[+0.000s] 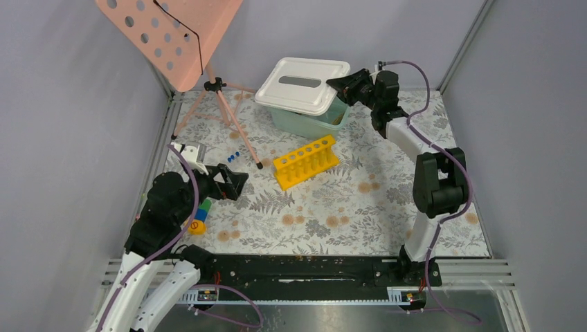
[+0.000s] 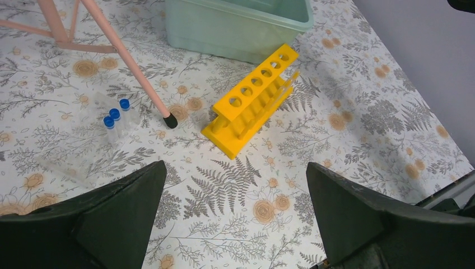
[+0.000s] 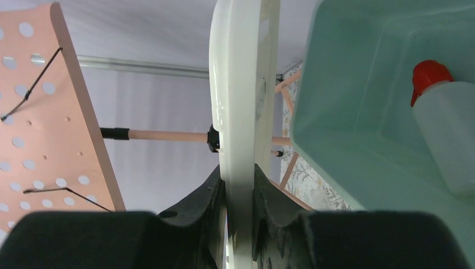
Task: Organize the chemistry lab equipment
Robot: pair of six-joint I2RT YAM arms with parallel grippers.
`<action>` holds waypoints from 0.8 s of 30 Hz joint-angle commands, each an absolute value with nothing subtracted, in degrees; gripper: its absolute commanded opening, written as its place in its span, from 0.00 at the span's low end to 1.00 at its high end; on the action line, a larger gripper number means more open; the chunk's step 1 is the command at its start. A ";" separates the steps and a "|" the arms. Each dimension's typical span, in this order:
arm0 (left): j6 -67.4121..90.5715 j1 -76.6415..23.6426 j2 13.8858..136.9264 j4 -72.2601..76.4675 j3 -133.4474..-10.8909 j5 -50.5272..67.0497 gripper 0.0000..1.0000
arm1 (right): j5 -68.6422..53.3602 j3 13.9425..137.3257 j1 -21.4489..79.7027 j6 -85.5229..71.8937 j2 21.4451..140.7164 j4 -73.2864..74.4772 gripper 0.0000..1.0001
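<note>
Pink perforated stand back-left. Teal bin back centre, white lid tilted over it. R gripper clamped on the lid's right edge. L gripper over floral mat, front-left, jaws wide apart, nothing btwn them. Yellow test-tube rack on mat just in front of bin. Red-capped bottle inside bin. Blue-capped tubes on mat left of rack, near a leg of the stand.
</note>
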State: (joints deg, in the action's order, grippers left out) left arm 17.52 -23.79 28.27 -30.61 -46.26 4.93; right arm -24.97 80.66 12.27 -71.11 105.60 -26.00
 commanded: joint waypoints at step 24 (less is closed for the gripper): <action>16.35 -23.82 30.98 -30.58 -48.38 0.24 0.99 | -40.31 87.10 4.89 -78.55 117.68 -28.83 0.03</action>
State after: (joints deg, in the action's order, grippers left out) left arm 17.32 -23.79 30.35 -31.68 -46.28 1.85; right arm -36.62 85.32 5.54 -78.19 117.30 -27.05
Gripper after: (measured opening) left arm 0.986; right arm 0.241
